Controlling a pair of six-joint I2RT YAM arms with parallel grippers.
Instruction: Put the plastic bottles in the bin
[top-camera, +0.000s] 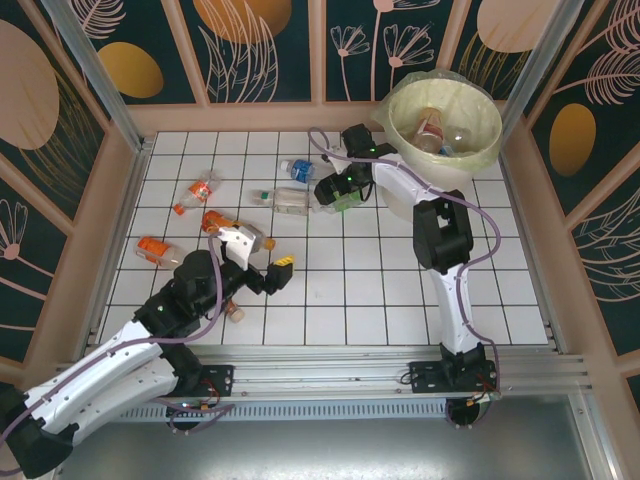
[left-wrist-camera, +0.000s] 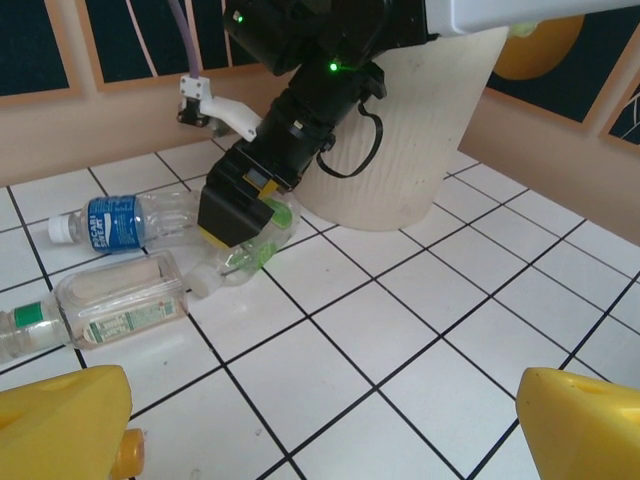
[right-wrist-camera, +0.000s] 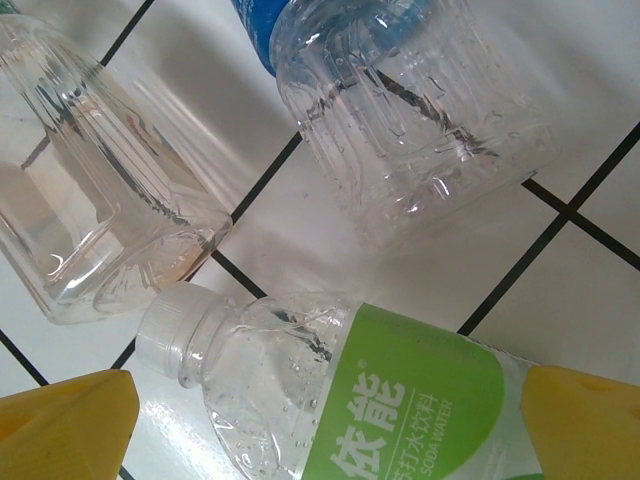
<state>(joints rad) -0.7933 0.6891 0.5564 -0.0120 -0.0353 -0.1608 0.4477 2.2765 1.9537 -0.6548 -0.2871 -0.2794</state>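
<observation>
Left gripper (top-camera: 262, 255) hangs well above the white tiles (top-camera: 400, 290) at about 8 o'clock from the floor centre in the top view. Its jaws are spread wide with nothing between them. Orange-labelled bottles (top-camera: 155, 248) lie near it toward 9 and 10 o'clock and are probably this arm's share of the work.

Right gripper (right-wrist-camera: 320, 430) sits farther out, at about 12 o'clock, low over a green-labelled soda-water bottle (right-wrist-camera: 400, 400). Its yellow fingertips (right-wrist-camera: 60, 425) stand wide toward either end of the bottle body, and no squeeze is evident. This straddle appears to lie along the bottle's length.

A clear square bottle (left-wrist-camera: 110, 305) lies on its side at the gripper's 9 o'clock, and a blue-labelled bottle (left-wrist-camera: 125, 220) at its 10 o'clock. Both are close enough to be nudged when the jaws close.

Bin (top-camera: 490, 140) stands in the far corner at 1 o'clock, near the right arm, with a few bottles (top-camera: 430, 125) already inside.
</observation>
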